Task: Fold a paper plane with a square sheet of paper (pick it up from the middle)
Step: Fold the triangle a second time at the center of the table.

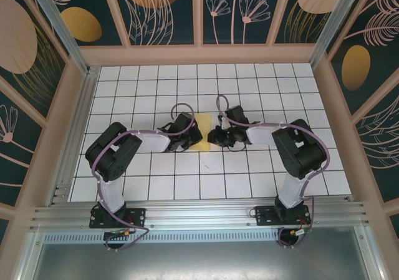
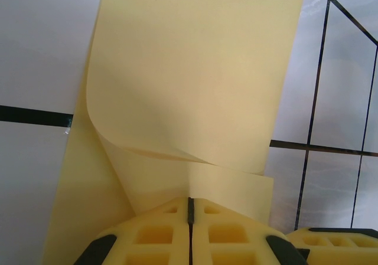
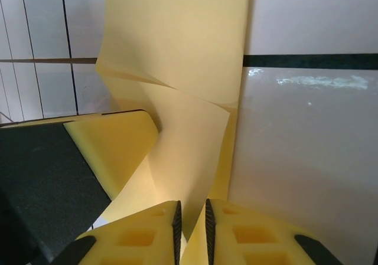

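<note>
Two arms meet at the middle of your white grid table (image 1: 249, 80), which is boxed in by dark walls (image 1: 168, 5) printed with leaf and flower shapes on the left, far and right sides, with a metal rail (image 1: 199, 214) along the near edge. The left arm (image 1: 115, 155) and the right arm (image 1: 299, 149) reach inward, and several rows of bare tiles lie beyond them and on either side. Between the wrists you have the square sheet of paper (image 1: 202, 141). From above it shows as a small pale yellow patch with its longer side running from near to far. No pointed end shows, so you cannot tell which way it heads. The left gripper (image 1: 191, 136) touches its left side and the right gripper (image 1: 215, 136) its right side. In the left wrist view the sheet runs straight away from the fingers (image 2: 153, 235) and one flap curls over in a soft roll. Those fingers are pressed together, with the paper's near edge pinched at the seam. In the right wrist view the fingers (image 3: 248, 235) stand a sliver apart and are closing on the paper that passes between them. Ahead of them the sheet is kinked by a slanting crease.
</note>
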`<state>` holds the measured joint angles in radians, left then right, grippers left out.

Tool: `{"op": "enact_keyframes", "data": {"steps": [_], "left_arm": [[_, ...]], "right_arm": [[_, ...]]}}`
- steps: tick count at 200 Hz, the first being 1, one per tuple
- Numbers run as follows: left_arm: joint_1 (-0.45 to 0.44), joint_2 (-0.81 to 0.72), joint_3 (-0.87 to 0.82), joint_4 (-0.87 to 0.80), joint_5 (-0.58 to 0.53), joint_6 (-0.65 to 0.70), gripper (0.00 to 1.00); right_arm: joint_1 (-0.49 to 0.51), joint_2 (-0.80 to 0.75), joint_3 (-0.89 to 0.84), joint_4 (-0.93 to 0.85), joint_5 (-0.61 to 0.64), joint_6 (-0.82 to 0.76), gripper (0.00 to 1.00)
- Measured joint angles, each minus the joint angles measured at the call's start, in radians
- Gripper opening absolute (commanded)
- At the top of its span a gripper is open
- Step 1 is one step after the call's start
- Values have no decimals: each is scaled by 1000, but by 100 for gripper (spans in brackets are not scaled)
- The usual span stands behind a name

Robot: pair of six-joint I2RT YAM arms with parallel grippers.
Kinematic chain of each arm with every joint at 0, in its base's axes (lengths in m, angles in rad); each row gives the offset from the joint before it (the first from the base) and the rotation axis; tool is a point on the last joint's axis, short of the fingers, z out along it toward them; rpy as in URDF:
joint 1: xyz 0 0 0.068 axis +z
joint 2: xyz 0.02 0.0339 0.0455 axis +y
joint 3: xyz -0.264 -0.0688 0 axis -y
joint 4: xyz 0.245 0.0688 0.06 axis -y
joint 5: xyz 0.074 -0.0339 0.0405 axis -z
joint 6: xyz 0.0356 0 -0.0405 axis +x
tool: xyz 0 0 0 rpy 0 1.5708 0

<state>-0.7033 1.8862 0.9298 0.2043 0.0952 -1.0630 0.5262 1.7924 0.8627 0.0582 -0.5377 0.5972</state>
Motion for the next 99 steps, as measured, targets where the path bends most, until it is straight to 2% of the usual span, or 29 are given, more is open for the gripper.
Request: {"op": "enact_keyframes", "data": {"steps": [45, 99], "left_arm": [[0, 0, 0, 0, 0, 0, 9], [0, -3, 0, 0, 0, 0, 20]], "right_arm": [[0, 21, 1, 14, -7, 14, 8], [0, 27, 1, 16, -6, 14, 6]]}}
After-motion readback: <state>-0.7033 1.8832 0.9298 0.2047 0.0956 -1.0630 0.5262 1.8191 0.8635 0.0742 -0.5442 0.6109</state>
